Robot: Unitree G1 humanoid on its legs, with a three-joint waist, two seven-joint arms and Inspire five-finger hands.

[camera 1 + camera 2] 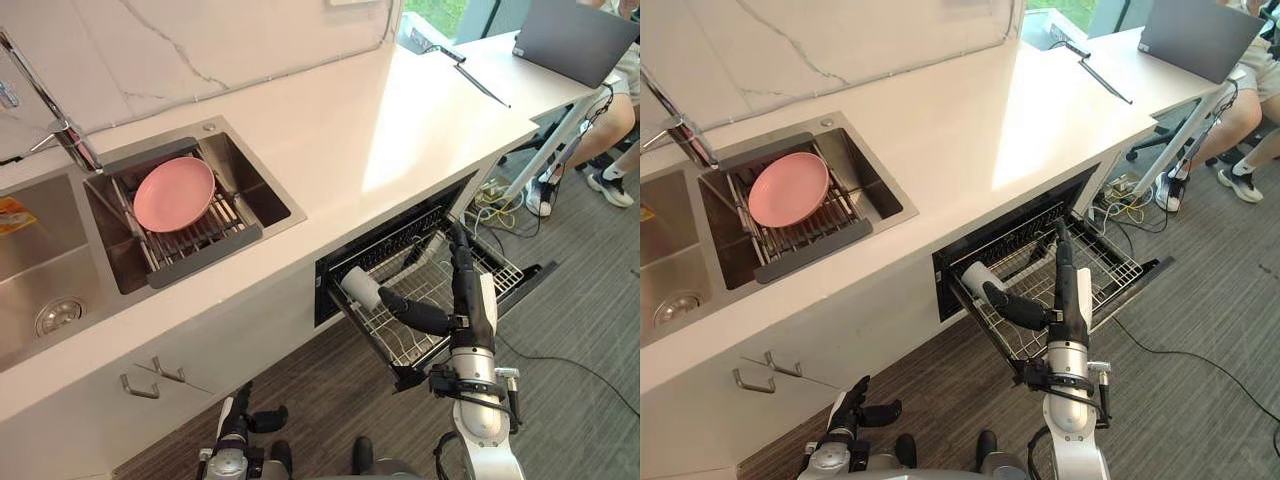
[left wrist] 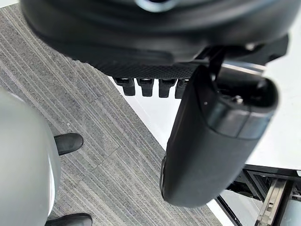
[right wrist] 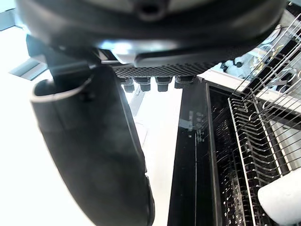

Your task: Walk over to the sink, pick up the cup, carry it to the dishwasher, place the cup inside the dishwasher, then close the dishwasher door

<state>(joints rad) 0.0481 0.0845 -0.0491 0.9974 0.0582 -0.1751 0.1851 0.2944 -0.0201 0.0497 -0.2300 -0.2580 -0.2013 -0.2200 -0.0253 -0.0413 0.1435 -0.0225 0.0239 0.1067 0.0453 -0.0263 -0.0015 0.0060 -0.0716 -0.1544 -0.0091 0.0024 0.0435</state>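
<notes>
Cup [image 1: 360,288] lay at the near-left end of the pulled-out dishwasher rack [image 1: 500,268], beside the thumb of my right hand [image 1: 462,305], fingers straight, grasping nothing; left hand [image 1: 852,408] hung relaxed; placement apparently done, closing remained.
</notes>
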